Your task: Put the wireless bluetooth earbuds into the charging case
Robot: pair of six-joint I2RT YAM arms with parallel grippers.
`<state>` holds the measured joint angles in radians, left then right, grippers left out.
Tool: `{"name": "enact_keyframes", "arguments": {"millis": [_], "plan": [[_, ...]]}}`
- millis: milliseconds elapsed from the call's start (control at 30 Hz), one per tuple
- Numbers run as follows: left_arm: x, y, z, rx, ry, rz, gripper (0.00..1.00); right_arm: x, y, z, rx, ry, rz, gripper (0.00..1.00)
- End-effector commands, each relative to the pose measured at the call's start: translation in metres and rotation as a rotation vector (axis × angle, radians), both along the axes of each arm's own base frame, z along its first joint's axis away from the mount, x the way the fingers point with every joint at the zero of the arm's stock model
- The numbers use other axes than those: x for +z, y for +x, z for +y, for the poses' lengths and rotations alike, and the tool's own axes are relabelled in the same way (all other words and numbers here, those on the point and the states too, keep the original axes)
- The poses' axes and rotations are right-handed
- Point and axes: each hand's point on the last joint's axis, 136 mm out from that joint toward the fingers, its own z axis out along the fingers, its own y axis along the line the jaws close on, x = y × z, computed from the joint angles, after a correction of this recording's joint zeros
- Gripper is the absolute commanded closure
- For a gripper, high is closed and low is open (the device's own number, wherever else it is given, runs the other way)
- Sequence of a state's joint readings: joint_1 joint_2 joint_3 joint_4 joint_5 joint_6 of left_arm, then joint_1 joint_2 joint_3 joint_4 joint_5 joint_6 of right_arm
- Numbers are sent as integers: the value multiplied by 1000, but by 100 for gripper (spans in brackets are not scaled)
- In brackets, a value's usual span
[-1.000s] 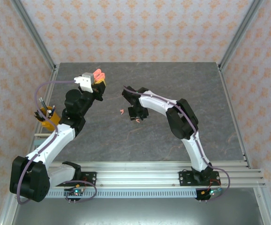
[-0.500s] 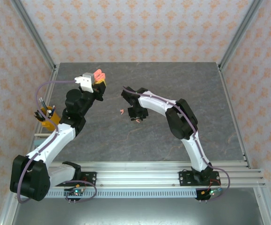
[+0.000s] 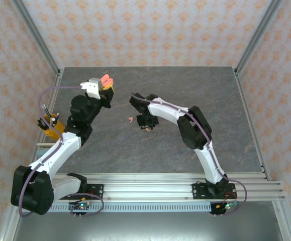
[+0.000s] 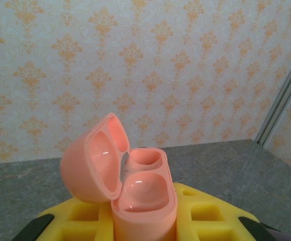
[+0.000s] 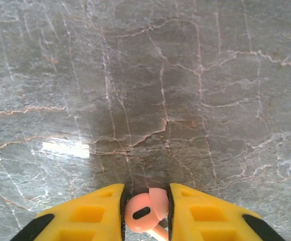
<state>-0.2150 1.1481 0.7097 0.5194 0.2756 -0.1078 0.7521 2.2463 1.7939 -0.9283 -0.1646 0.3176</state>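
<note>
Right claw [image 5: 145, 200] is pinched narrow on a pink earbud [image 5: 144, 213], with the yellow pads [image 5: 100, 213] snug on either side of it and the stem poking down-right. It's low over the grey marble desk [image 5: 150, 90], and I can't tell if the bud touches the surface. Left claw [image 4: 145, 223] is clamped on the pink case [image 4: 144, 198], held upright above the desk at the back left. The lid [image 4: 92, 168] is flipped open to the left in the wrist cam, both wells facing up. From the top cam, a second earbud [image 3: 129, 119] lies on the desk just left of the right claw, between the two arms.
</note>
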Motion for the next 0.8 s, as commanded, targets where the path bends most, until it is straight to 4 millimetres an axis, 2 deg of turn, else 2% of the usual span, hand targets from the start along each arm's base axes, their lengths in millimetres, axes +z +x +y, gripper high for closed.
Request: {"name": "enact_keyframes", "arguments": {"millis": [0, 300, 667, 767], "plan": [[22, 1, 2, 11, -15, -54, 100, -4, -8, -5, -11, -34, 30, 76], [22, 1, 1, 6, -16, -53, 100, 13, -5, -10, -72, -12, -27, 82], [18, -1, -2, -15, -11, -47, 100, 42, 3, -39, -228, 63, -122, 82], [16, -2, -3, -23, -11, -40, 100, 41, 3, -42, -251, 83, -120, 82]]}}
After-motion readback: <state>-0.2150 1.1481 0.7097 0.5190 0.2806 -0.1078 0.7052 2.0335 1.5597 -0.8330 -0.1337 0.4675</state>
